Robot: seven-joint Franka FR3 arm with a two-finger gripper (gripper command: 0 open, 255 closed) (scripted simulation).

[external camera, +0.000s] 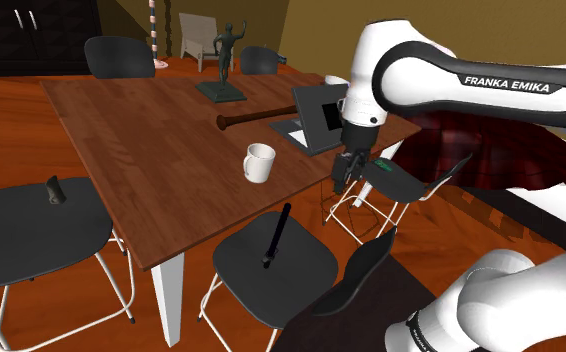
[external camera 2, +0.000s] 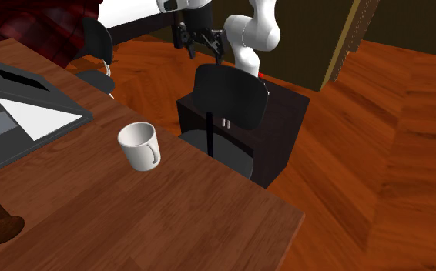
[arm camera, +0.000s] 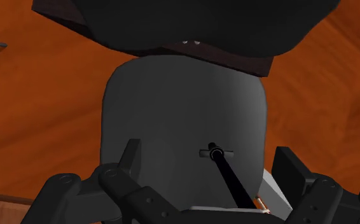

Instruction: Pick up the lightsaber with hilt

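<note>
Black lightsaber (external camera: 277, 236) upright on the seat of the dark chair (external camera: 311, 268), next to the wooden table (external camera: 151, 150). Gripper (external camera: 349, 172) above that chair, fingers spread apart, clasping nothing, clear of the lightsaber.

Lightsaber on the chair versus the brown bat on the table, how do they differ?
The lightsaber is black and thin; the bat is reddish brown and thicker, flaring to a knob at one end. The lightsaber stands on a dark chair seat, the bat lies on the table. Both are long, but only the bat lies flat.
</note>
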